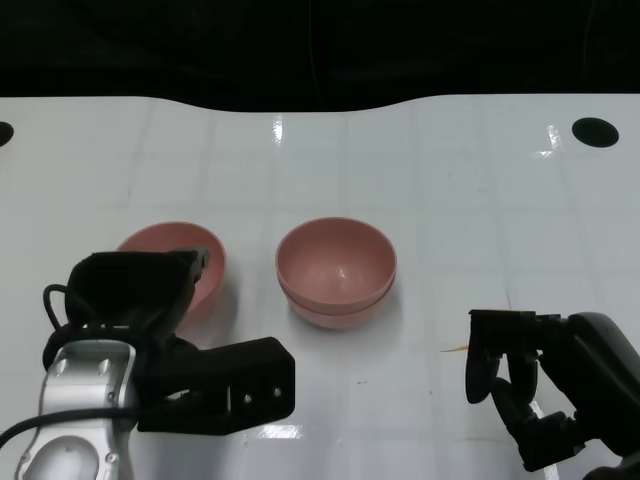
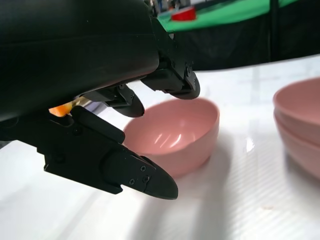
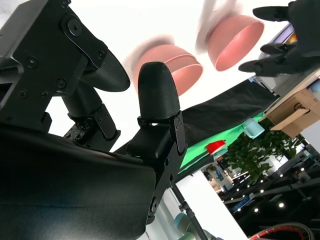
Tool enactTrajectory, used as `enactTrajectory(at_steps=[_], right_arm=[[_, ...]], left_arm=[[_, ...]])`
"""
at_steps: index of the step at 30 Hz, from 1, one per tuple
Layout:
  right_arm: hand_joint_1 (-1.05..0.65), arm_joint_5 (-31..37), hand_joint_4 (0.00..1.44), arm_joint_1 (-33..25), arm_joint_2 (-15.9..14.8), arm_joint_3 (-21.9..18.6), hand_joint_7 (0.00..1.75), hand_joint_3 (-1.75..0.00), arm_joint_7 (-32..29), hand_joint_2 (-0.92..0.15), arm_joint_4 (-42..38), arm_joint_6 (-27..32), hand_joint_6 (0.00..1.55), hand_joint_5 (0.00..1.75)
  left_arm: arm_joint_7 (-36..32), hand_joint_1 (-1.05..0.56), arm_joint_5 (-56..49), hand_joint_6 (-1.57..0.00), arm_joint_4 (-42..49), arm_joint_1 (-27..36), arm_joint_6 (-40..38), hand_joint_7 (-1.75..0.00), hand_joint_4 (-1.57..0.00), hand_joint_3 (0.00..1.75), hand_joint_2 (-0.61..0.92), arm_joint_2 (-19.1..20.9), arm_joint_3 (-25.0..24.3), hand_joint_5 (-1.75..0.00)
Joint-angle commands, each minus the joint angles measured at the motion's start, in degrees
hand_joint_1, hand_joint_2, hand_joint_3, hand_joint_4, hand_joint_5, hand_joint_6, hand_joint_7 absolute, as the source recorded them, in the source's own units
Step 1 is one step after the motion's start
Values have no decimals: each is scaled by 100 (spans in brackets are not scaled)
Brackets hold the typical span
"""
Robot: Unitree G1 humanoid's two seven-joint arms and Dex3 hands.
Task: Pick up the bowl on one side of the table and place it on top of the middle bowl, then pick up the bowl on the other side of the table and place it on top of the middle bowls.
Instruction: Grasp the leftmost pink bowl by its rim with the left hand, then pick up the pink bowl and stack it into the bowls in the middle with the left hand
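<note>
Two pink bowls are stacked (image 1: 336, 268) at the middle of the white table. A single pink bowl (image 1: 172, 252) stands to their left, its near side hidden by my left hand (image 1: 175, 335). The fingers (image 1: 185, 275) of that hand stop short of the bowl's near rim, while the thumb sticks out sideways, away from the bowl. In the left wrist view the bowl (image 2: 175, 135) sits just past the spread fingers (image 2: 170, 82), with a gap between them, and the stack (image 2: 300, 125) is beside it. My right hand (image 1: 535, 395) hangs at the near right with fingers closed, holding nothing.
The table (image 1: 480, 200) has a dark round hole (image 1: 595, 131) at the far right corner, and another shows at the far left edge. Its far edge meets a black backdrop. In the right wrist view the stack (image 3: 167, 65), single bowl (image 3: 235, 42) and left hand (image 3: 285, 35) show.
</note>
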State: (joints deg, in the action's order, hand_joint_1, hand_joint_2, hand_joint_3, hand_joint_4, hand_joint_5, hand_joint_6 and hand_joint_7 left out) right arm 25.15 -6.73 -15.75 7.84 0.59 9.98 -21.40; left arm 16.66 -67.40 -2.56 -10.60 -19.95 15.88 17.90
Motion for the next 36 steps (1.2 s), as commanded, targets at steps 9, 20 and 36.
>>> enactTrajectory(at_steps=[9,20,36], right_arm=[[-9,-6,98,11,10,-6,162,-169,-23,-11,18,-6,83,175],[-10,2,98,15,29,16,162,-169,-30,-11,17,-21,83,175],[-9,29,98,26,44,21,161,-170,-53,-11,9,-14,83,175]], left_arm=[[-573,-53,357,-55,1731,-760,41,-3,-74,2,92,70,368,-15],[-2274,-31,1057,-104,2826,-1161,1410,-51,-84,15,92,414,528,-174],[-1176,-32,887,-82,1696,-1427,534,-78,-80,21,92,567,738,-175]])
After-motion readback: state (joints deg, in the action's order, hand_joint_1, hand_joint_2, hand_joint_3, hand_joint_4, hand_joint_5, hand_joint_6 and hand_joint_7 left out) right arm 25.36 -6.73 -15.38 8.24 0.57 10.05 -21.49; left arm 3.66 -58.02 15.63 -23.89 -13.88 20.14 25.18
